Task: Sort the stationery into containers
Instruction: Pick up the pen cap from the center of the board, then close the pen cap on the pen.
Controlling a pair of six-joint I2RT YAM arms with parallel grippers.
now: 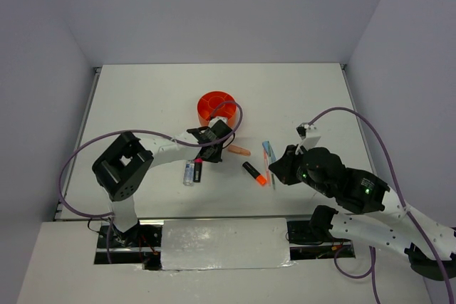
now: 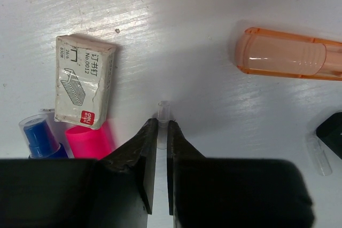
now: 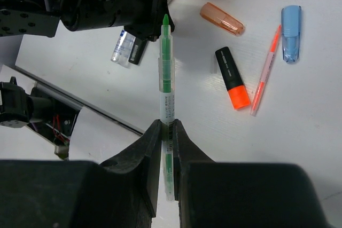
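The orange round organiser (image 1: 216, 108) stands at the table's middle back. My left gripper (image 1: 209, 149) is low over the table just in front of it. In the left wrist view, the left gripper (image 2: 162, 124) is shut on a small clear tube piece (image 2: 163, 111). My right gripper (image 3: 167, 124) is shut on a thin clear pen with green ink (image 3: 166, 73) and holds it above the table. On the table lie a peach piece (image 3: 222, 18), an orange-black highlighter (image 3: 232, 77), a thin orange pen (image 3: 264, 70) and a light-blue piece (image 3: 291, 34).
A white staples box (image 2: 83, 81) lies left of the left fingers. Beside it are the blue-capped marker (image 2: 40, 137) and the pink highlighter (image 2: 88, 141). Another small clear piece (image 2: 319, 156) lies at the right. The right gripper (image 1: 278, 169) hovers right of the orange-black highlighter (image 1: 254, 174).
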